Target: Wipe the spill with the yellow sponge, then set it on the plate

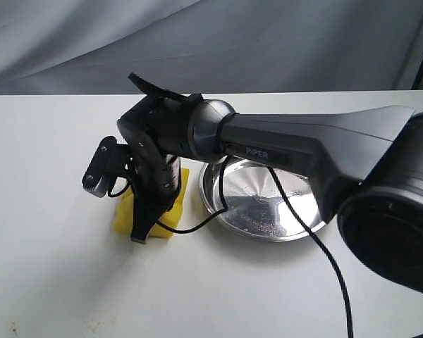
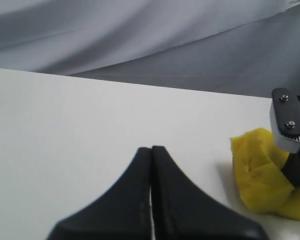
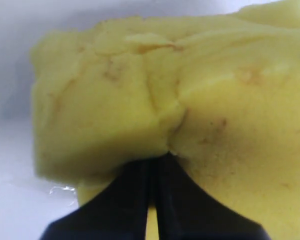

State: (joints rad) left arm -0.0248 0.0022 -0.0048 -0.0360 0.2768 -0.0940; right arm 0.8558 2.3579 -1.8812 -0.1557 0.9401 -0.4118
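Narrow-jawed right gripper (image 3: 156, 158) pinches the crumpled bright yellow foam sponge (image 1: 124, 210), long axis hidden, at 9 o'clock of the round, speckled steel plate (image 1: 285, 205); left gripper (image 2: 151, 150) closed on nothing.

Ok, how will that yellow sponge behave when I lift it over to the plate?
Likely soft and squashy: the yellow sponge creases deeply where the right hand pinches it, so expect it to sag or spring back on release. Probably light for its bulk, being foam. Its blocky shape shouldn't roll.
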